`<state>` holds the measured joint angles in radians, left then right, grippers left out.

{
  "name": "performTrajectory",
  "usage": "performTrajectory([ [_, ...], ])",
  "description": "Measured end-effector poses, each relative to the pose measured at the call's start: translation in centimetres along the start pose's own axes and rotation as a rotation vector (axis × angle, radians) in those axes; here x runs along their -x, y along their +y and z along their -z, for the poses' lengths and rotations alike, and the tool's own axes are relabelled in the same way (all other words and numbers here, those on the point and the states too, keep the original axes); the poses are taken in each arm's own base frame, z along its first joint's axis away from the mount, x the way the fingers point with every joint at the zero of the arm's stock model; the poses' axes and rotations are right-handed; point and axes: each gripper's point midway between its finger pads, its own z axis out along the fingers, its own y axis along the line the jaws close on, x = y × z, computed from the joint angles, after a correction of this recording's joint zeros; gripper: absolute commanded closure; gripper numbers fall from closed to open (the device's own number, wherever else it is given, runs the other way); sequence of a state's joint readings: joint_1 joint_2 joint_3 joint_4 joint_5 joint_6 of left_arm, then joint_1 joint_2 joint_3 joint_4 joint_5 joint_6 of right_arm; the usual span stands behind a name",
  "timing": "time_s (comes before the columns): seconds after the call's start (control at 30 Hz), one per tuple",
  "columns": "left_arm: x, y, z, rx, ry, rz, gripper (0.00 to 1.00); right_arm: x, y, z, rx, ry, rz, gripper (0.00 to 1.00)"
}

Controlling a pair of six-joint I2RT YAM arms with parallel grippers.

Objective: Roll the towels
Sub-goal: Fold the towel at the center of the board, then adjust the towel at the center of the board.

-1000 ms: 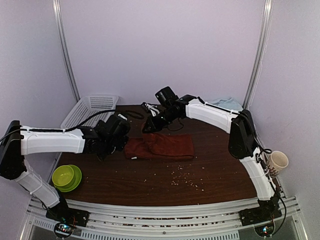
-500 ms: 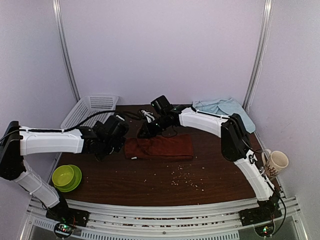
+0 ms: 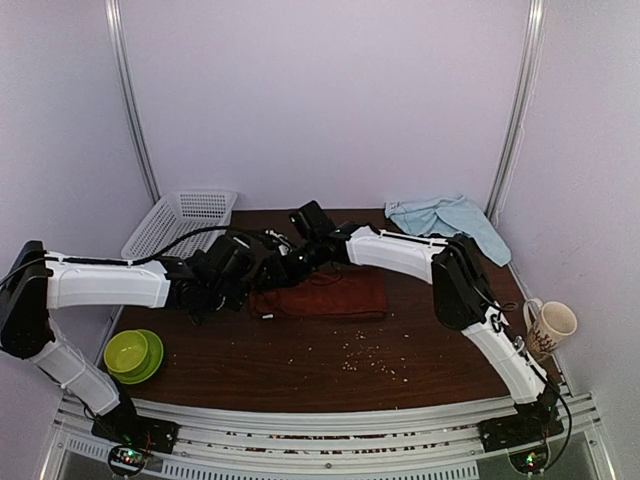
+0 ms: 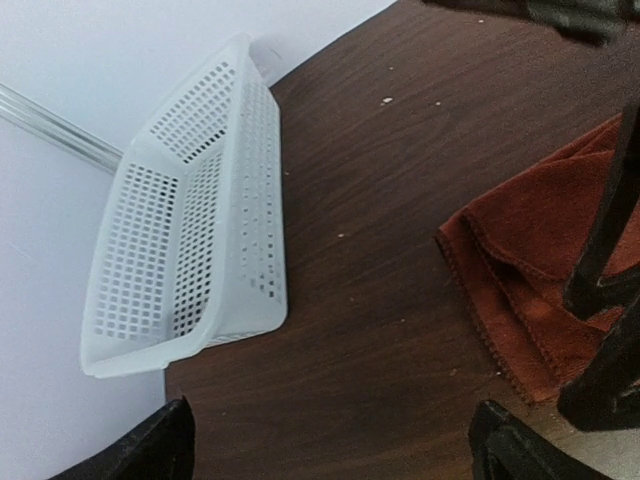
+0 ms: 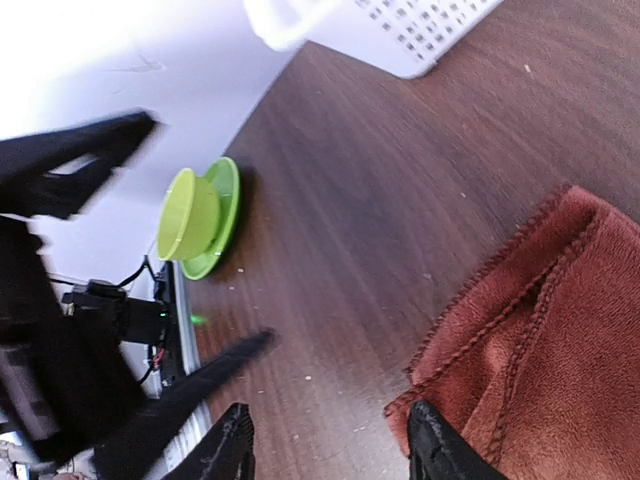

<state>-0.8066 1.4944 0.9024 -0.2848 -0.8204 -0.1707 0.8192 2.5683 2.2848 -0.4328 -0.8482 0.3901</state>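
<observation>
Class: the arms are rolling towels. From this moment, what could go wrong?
1. The left gripper and right gripper crowd the same end of the rust-red towel; they might collide.
2. Both stand open, gripping nothing, so the loose fold may fall open.
3. Crumbs beside the towel could get rolled in.

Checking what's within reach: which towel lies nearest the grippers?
The rust-red towel, mid-table; the light-blue towel lies crumpled at the far right corner.
</observation>
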Motion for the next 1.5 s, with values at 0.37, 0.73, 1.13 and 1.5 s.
performTrajectory([
  [0.37,1.6,-4.3,-3.2,-0.336,-0.044,0.185,0.02,5.9,5.4,12.2,-0.006,-0.165,0.158,0.38],
  [0.73,4.9,-10.3,-7.0,-0.501,-0.017,0.255,0.02,-1.3,-1.1,16.5,-0.286,-0.100,0.182,0.30],
  [1.13,6.2,-12.8,-5.0,-0.422,-0.011,0.171,0.05,0.3,-7.0,25.3,-0.442,-0.252,0.099,0.29],
  [1.5,-1.3,-10.1,-5.0,-0.266,0.136,0.127,0.13,0.5,-6.1,25.0,-0.427,-0.257,0.109,0.28],
])
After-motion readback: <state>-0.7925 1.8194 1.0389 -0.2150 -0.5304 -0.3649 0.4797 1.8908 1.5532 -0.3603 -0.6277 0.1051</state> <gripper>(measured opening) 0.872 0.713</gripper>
